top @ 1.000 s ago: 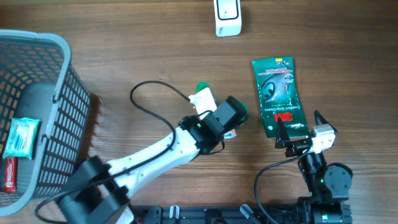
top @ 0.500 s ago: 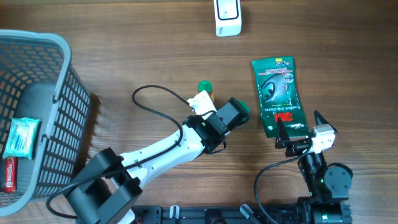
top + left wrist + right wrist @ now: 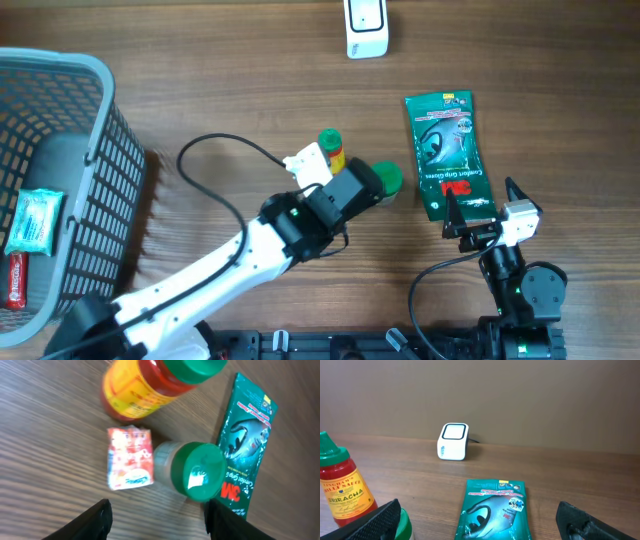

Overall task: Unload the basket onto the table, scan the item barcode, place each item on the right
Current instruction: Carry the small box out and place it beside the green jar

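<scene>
The white barcode scanner (image 3: 366, 27) (image 3: 453, 441) stands at the table's far edge. A green 3M glove packet (image 3: 447, 155) (image 3: 247, 445) (image 3: 495, 509) lies flat right of centre. Left of it are a green-lidded clear jar (image 3: 386, 180) (image 3: 197, 470), a sriracha bottle (image 3: 331, 149) (image 3: 150, 385) (image 3: 342, 492) and a small red-and-white packet (image 3: 130, 457). My left gripper (image 3: 352, 188) (image 3: 160, 522) is open just short of the jar and packet, nothing between its fingers. My right gripper (image 3: 482, 203) (image 3: 482, 527) stands wide open at the glove packet's near end, holding nothing.
A grey mesh basket (image 3: 95, 150) fills the left side of the table, with a pale wrapped packet (image 3: 34, 221) and a red item (image 3: 14, 280) inside. A black cable (image 3: 215, 160) loops from the left arm over the wood.
My left gripper's jaws have opened and the arm has drawn back to the left, uncovering the sriracha bottle and the green-lidded jar. The right arm has not moved.
</scene>
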Motion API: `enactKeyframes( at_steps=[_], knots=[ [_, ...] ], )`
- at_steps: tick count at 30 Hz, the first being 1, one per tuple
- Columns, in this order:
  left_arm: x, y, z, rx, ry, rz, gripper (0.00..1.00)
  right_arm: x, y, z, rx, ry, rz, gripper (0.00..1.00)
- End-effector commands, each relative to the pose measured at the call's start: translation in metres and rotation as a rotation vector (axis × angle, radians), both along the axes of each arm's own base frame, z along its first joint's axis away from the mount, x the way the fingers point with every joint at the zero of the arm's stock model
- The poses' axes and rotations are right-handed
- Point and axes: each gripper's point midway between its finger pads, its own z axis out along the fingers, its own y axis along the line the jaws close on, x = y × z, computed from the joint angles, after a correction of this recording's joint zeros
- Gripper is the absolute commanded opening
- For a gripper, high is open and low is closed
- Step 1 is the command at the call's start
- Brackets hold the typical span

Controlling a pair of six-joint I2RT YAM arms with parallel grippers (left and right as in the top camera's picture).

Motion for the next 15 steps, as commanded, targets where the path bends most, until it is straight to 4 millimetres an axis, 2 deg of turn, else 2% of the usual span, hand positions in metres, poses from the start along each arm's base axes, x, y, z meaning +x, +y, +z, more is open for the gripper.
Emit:
enactKeyframes(
  at_steps=[1,2,4,7,8,9,11,13,15],
  knots=[
    [0.0,0.026,0.027,0.045,-0.091,0.027,0.63,0.0,-0.001,0.001,-0.012,-0.009,-0.011,1.0],
    [-0.002,0.035,0.037,0.065,-0.121,0.026,0.63,0.0,-0.001,0.001,-0.012,-0.009,-0.011,1.0],
    [-0.003,0.052,0.063,0.095,-0.209,-0.001,0.7,0.0,-0.001,0.001,-0.012,-0.009,-0.011,1.0],
    [-0.001,0.077,0.109,0.144,-0.381,-0.017,0.92,0.0,-0.001,0.001,-0.012,-0.009,-0.011,1.0],
    [0.0,0.088,0.124,0.159,-0.431,-0.006,0.96,0.0,-0.001,0.001,-0.012,-0.009,-0.011,1.0],
    [0.002,0.106,0.145,0.18,-0.495,0.021,1.0,0.0,-0.001,0.001,-0.013,-0.009,-0.011,1.0],
    [0.005,0.142,0.178,0.211,-0.583,0.089,1.0,0.0,-0.001,0.001,-0.012,-0.009,-0.011,1.0],
    [0.008,0.175,0.204,0.238,-0.641,0.169,1.0,0.0,-0.001,0.001,-0.012,-0.009,-0.011,1.0],
    [0.011,0.219,0.233,0.294,-0.7,0.281,1.0,0.0,-0.001,0.001,-0.012,-0.009,-0.011,1.0]
  ],
)
